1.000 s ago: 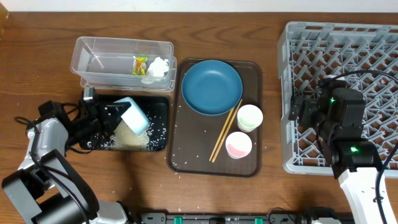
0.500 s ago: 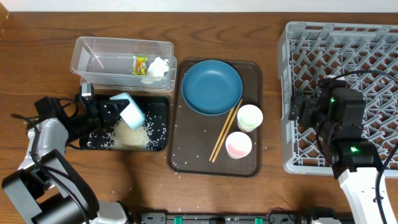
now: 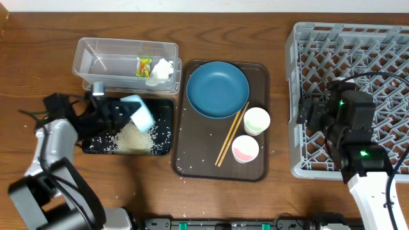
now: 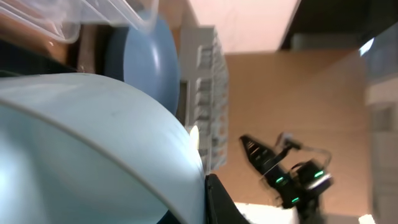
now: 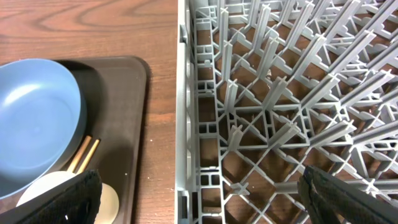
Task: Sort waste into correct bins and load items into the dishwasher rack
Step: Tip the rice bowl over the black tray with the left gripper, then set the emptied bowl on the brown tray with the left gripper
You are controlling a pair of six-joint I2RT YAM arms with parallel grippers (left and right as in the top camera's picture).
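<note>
- While the light-blue bowl (image 3: 139, 112) hangs tipped above the black tray (image 3: 165, 110), I'd tilt it gently over the middle so the rice (image 3: 131, 137) lands inside, not on the counter (image 3: 38, 64).
- Left end effector (image 3: 120, 114) is clamped on the bowl.
- Right end effector (image 5: 202, 198) hovers over the dishwasher rack (image 5: 261, 112), fingers wide apart and empty.

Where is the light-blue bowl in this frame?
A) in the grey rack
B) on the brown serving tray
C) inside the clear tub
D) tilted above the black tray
D: the light-blue bowl is tipped over the black tray, held by the left end effector, with rice spread beneath it.
</note>
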